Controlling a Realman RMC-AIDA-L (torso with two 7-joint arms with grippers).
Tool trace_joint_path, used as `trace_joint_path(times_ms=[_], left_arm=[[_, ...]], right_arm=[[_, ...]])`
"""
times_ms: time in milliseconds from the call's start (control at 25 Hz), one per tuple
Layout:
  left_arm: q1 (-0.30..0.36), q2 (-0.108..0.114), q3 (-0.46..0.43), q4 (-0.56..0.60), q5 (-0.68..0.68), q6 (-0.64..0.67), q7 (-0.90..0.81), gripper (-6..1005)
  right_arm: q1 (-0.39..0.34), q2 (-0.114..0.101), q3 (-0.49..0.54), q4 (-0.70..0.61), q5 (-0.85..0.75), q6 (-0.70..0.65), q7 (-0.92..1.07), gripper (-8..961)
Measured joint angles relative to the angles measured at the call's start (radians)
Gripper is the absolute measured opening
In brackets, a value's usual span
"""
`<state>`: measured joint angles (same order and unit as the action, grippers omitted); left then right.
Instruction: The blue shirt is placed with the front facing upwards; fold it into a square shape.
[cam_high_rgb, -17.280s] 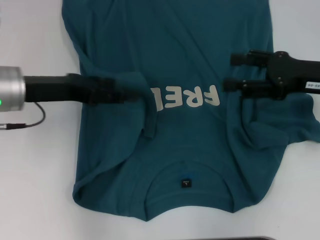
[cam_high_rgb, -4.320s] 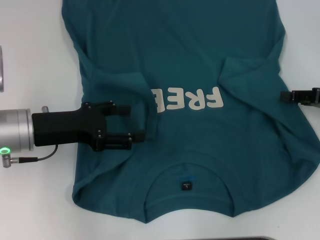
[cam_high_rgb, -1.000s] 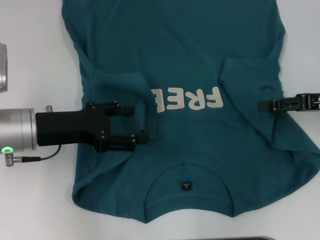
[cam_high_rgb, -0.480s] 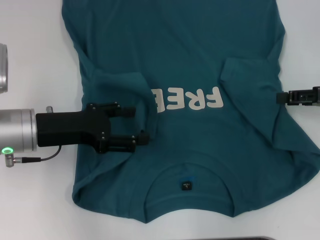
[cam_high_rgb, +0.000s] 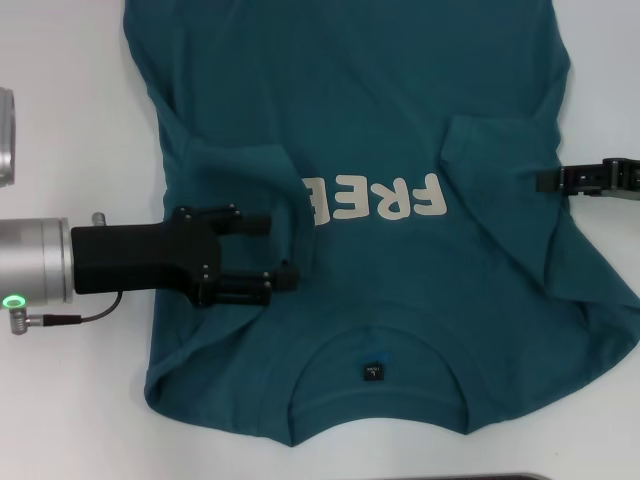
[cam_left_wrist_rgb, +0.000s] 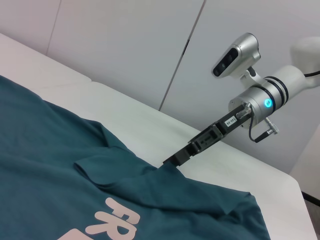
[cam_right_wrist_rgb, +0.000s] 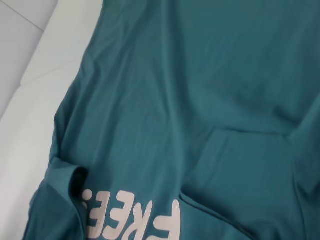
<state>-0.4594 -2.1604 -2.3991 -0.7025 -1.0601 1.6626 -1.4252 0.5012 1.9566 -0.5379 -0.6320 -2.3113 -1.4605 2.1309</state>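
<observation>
The blue shirt (cam_high_rgb: 380, 100) lies flat on the white table (cam_high_rgb: 70, 100), front up, with the collar and its black neck label (cam_high_rgb: 372, 370) nearest me. Both sleeves are folded inward, and the left one (cam_high_rgb: 240, 175) hides the end of the cream letters (cam_high_rgb: 385, 197). My left gripper (cam_high_rgb: 268, 248) hovers open over the end of that folded sleeve, nothing between its fingers. My right gripper (cam_high_rgb: 545, 181) reaches in from the right, at the shirt's side edge beside the folded right sleeve (cam_high_rgb: 500, 150). The left wrist view shows this right gripper (cam_left_wrist_rgb: 172, 161) meeting the cloth edge (cam_left_wrist_rgb: 165, 172).
A black cable (cam_high_rgb: 60, 318) trails from the left wrist across bare table. A metal cylinder (cam_high_rgb: 5, 135) shows at the left border. The shirt's hem runs past the far edge of the head view. Grey wall panels (cam_left_wrist_rgb: 125, 50) stand behind the table.
The right gripper drew back to the right from the folded sleeve, then came in again slightly farther from me. The left gripper and the shirt stayed still meanwhile.
</observation>
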Motion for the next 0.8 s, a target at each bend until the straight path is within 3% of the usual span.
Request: trace_joint_path(times_ms=[280, 720, 800], left_arm=[[-0.001, 0.001, 0.000, -0.001, 0.000, 0.000, 0.000, 873], [-0.001, 0.001, 0.000, 0.000, 0.000, -0.002, 0.003, 873], [-0.001, 0.001, 0.000, 0.000, 0.000, -0.002, 0.003, 873]], right_arm=[[0.010, 0.001, -0.016, 0.004, -0.024, 0.038, 0.044, 423], [0.021, 0.001, -0.033, 0.000, -0.036, 0.021, 0.047, 205], [0.026, 0.003, -0.034, 0.000, -0.035, 0.006, 0.038, 16]])
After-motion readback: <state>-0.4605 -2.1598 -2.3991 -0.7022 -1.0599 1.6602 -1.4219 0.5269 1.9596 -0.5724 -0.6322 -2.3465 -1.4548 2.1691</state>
